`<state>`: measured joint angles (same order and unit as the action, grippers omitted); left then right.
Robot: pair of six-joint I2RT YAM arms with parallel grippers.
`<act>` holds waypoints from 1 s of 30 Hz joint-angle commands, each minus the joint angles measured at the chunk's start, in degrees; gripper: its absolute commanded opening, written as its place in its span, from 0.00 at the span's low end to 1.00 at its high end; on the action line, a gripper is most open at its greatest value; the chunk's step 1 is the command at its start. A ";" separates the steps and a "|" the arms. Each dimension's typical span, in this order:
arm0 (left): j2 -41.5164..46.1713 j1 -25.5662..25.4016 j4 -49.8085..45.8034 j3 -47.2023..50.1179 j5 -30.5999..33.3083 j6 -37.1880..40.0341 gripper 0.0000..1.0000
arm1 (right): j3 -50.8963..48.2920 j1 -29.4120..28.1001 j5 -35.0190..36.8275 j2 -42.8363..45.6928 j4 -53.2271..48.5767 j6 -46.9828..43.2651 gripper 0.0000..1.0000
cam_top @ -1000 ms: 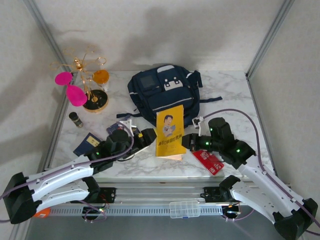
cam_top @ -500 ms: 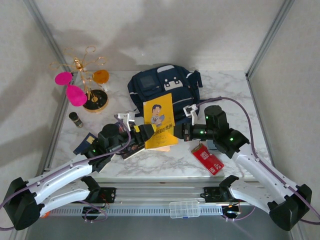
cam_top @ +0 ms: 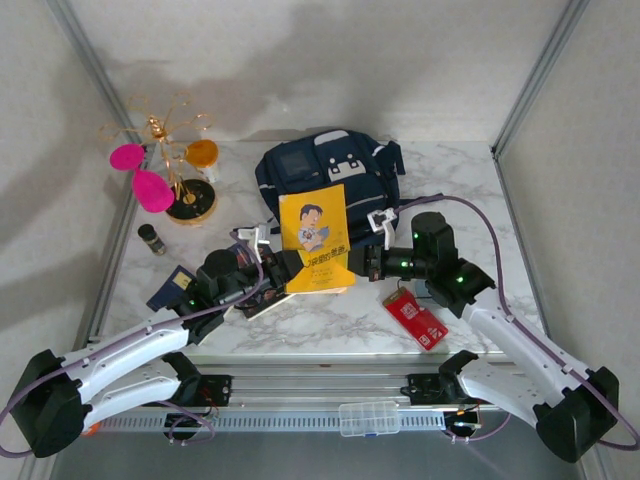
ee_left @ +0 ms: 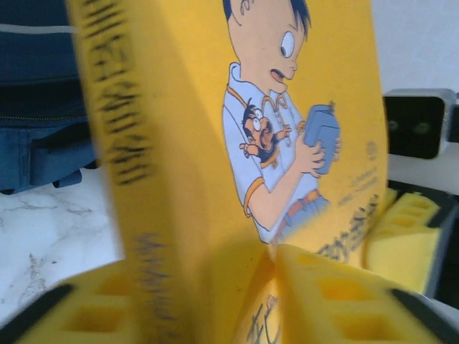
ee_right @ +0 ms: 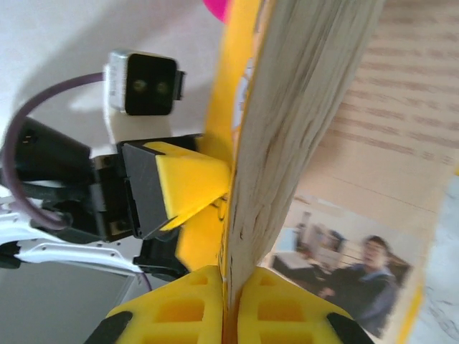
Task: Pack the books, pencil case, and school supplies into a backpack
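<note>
The marble worktop (cam_top: 450,190) carries the backpack (cam_top: 330,175) at its far middle. It lies flat with the front patches up, and I cannot see an open mouth on it from here. Far left stands a gold ornament stand (cam_top: 170,165) with pink and orange discs, well apart from the work.

The yellow book (cam_top: 315,250) is just on the near side of the backpack, raised on its edge with the cover turned up toward the overhead camera. Its long axis runs near to far, and its far end reaches over the near edge of the backpack. So the bag lies straight beyond the book, and I judge the coming move is a push away from the arms.

The left claw (cam_top: 283,268) is clamped on the near left corner, one pad (ee_left: 337,294) flat on the cover. The right claw (cam_top: 358,262) is clamped on the page side from the right. Both are about equally near to the bag.

A red packet (cam_top: 416,320) lies near right, under the right arm. A small dark bottle (cam_top: 150,238) stands at the left. Neither one stands in the way.
</note>
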<state>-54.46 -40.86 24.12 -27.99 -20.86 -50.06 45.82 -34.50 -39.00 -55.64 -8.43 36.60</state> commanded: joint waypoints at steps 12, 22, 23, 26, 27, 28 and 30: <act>-1.93 -0.27 12.47 -5.19 -4.33 -1.46 0.00 | -4.53 6.76 -1.28 -1.40 3.48 0.67 0.99; -7.18 -0.18 16.95 -7.30 -2.68 -3.69 0.00 | -7.41 7.33 -17.02 -4.22 29.72 16.63 0.75; -7.54 -0.11 14.96 -7.83 -2.03 -3.05 0.00 | -7.56 7.56 -16.74 -3.90 29.71 16.79 0.67; -8.19 -0.01 9.68 -8.92 -0.20 -0.94 0.00 | -8.03 8.13 -15.91 -3.34 27.35 15.32 0.41; -8.29 -0.01 9.21 -8.86 -0.14 -0.83 0.00 | -8.17 8.43 -15.00 -3.31 25.54 14.28 0.33; -8.44 0.08 9.63 -8.52 -0.24 -1.06 0.00 | -8.44 8.64 -14.28 -3.33 24.58 13.69 0.24; -8.91 0.08 9.23 -8.51 -0.41 -1.08 0.00 | -9.05 9.16 -14.02 -3.51 25.34 14.51 0.10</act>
<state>-63.09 -40.82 32.77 -34.41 -22.79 -52.58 37.67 -25.85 -52.56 -60.05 15.70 50.92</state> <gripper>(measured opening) 0.136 0.158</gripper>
